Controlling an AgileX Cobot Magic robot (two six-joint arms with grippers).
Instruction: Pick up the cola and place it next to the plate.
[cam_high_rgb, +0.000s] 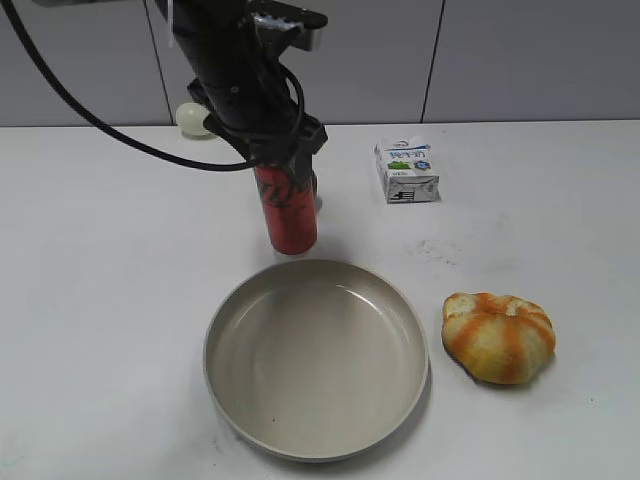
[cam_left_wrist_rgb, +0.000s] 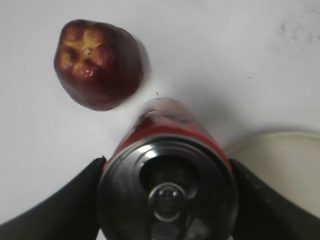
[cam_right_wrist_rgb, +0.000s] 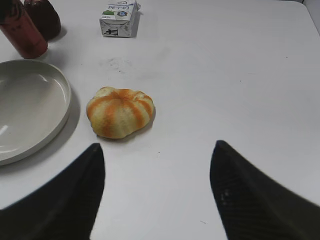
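The cola, a slim red can with a silver top, stands upright just behind the far rim of the beige plate. My left gripper is shut on the can's upper part from above. In the left wrist view the black fingers press both sides of the cola, and the plate's rim shows at the right. I cannot tell whether the can's base touches the table. My right gripper is open and empty over bare table. The cola and plate also show in the right wrist view.
A dark red apple-like fruit lies close behind the can. A small milk carton stands at the back right. An orange-striped pumpkin-shaped thing lies right of the plate. A pale ball sits at the back left.
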